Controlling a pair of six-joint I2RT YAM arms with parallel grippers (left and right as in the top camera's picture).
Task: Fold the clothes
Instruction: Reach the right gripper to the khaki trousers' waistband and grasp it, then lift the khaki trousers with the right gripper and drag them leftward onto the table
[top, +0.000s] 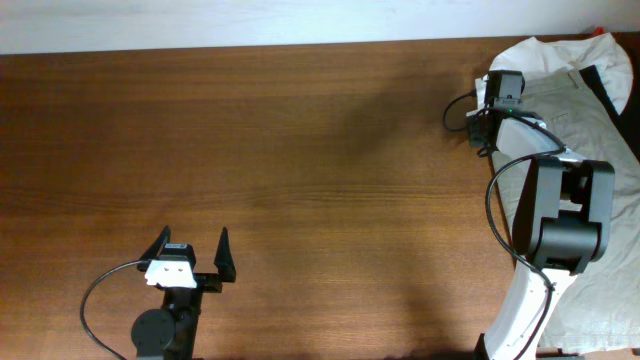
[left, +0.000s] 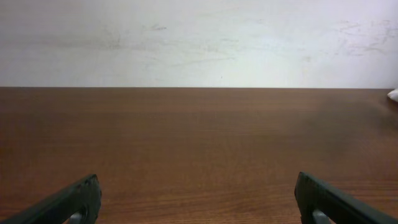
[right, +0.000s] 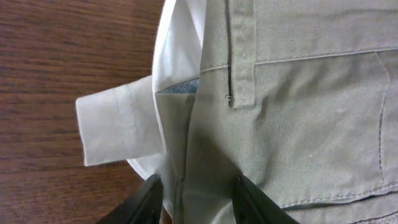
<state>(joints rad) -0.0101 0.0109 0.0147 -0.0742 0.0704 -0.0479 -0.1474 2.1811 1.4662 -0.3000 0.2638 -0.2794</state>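
Presently the clothes lie heaped at the far right corner of the table (top: 300, 150), partly under the right arm; the heap comprises khaki trousers (right: 298, 112) over a white shirt (right: 180, 56), whose cuff (right: 118, 134) projects onto bare wood; the right gripper (right: 199, 196) is lowered onto the trousers, jaws narrowed, with khaki cloth below and between the fingers, not touching both; that cloth is not clamped; the left gripper (top: 195, 245) sits at the near left, well apart from the heap, jaws spread wide and holding nothing. Handling assessment: both garments are judged light, soft and limp; they will sag and drag when lifted, and a single-point hold is likely to bunch them; the trousers appear the stiffer of the two, with doubled cloth and stitching near the belt loop (right: 241, 56); take hold there or at a seamed edge; avoid pinching through to the shirt beneath, since both layers could then lift together.
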